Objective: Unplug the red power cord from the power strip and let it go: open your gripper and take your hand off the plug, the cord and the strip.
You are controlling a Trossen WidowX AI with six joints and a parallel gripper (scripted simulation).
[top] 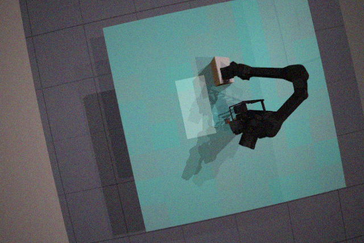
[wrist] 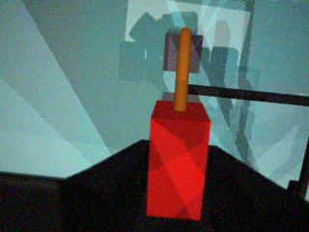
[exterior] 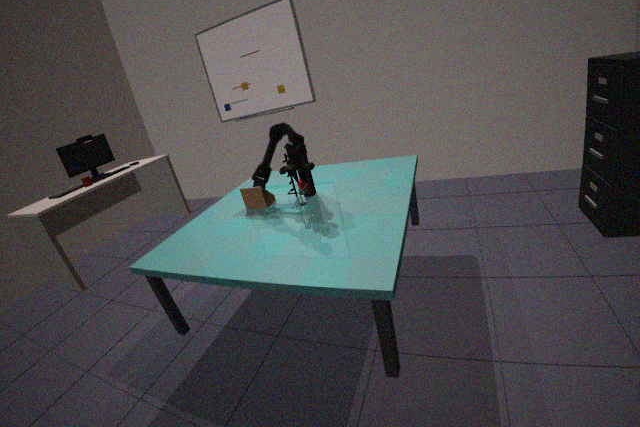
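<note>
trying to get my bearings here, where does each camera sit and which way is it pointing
Top: overhead, looking straight down on the teal table; the whole black arm shows.
Exterior: out in the room, looking across the table toward the whiteboard; the arm looks small.
Wrist: on the arm, looking along the gripper at the red plug it grips and the orange cord; only dark fingers show.
Top and exterior share the table, the arm and the brown box.
</note>
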